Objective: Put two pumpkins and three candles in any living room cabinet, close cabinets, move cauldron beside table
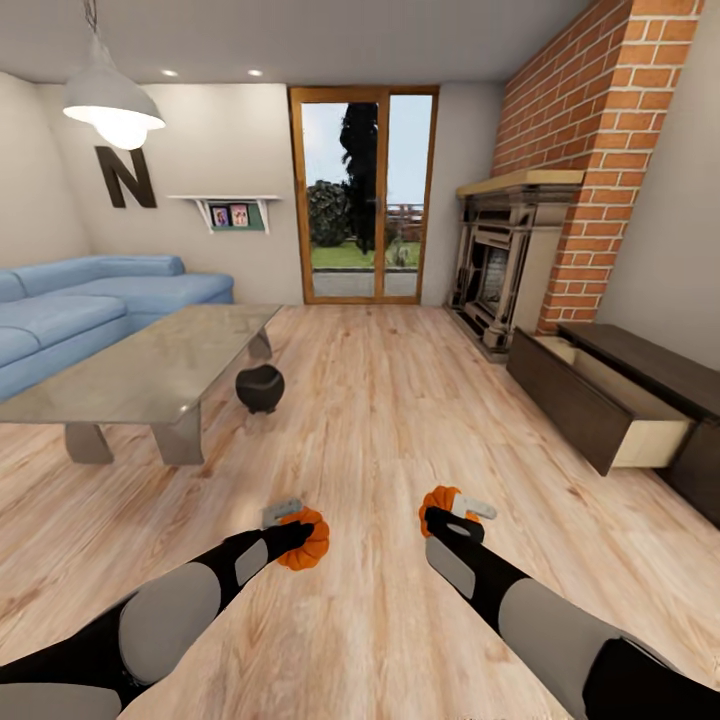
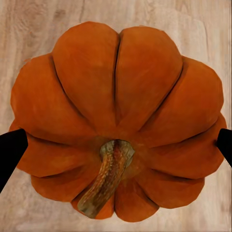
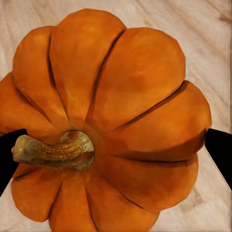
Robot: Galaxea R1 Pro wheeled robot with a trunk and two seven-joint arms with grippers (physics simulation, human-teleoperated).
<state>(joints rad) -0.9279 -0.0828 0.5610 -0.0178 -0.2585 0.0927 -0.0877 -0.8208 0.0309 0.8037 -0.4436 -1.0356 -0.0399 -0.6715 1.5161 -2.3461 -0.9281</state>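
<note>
left hand gripping pumpkin

Head camera surveys room; wrist cameras close above pumpkins.

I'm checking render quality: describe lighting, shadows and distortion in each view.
Head view: wide-angle, so the brick chimney leans; lit pendant lamp glows, cauldron casts a soft floor shadow. Left wrist view: pumpkin evenly lit, sharp. Right wrist view: pumpkin sharp, mild shading.

light wood plank floor, grey table, black cauldron just beside it, dark cabinet
</note>
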